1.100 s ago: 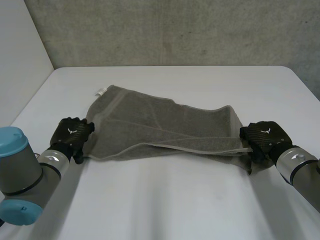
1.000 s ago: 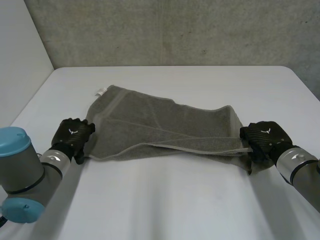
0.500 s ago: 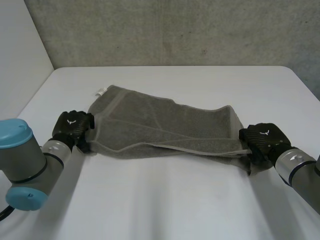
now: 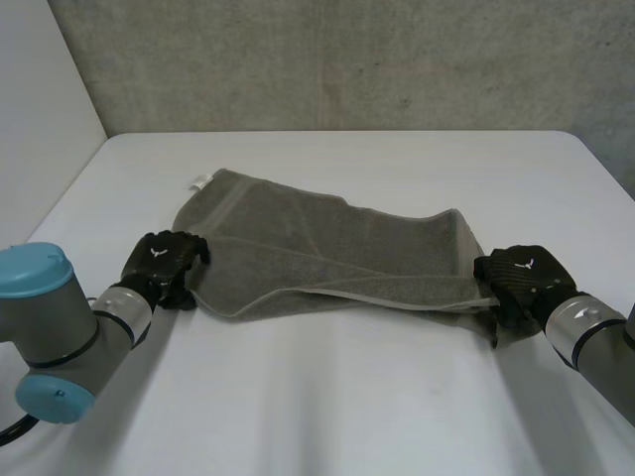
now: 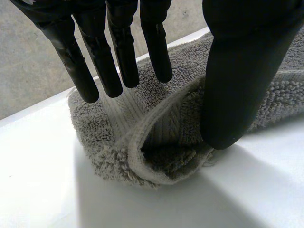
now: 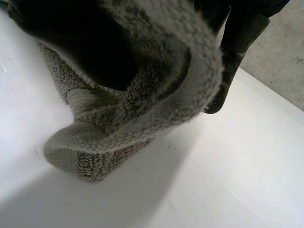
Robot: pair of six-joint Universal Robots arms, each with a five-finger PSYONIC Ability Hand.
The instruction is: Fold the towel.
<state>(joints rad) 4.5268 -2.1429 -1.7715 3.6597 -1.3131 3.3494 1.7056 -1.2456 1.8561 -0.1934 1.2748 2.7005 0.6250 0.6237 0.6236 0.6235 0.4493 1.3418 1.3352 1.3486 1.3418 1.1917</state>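
Well, the grey terry towel (image 4: 327, 248) lies half-folded on the white worktop (image 4: 347, 416). Right hand (image 4: 521, 273) pinches its near right corner; the wrist view shows cloth wrapped over its thumb. Left hand (image 4: 164, 260) sits at the left corner, fingers straight, thumb merely resting on the cloth.

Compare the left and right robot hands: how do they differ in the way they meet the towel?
The left robot hand has straight fingers spread over the towel, thumb apart; the right robot hand is clamped shut on it. Cloth lies curled on the table under the left robot hand, but wraps over the right robot hand. Both are black and sit at opposite ends of the towel's near edge.
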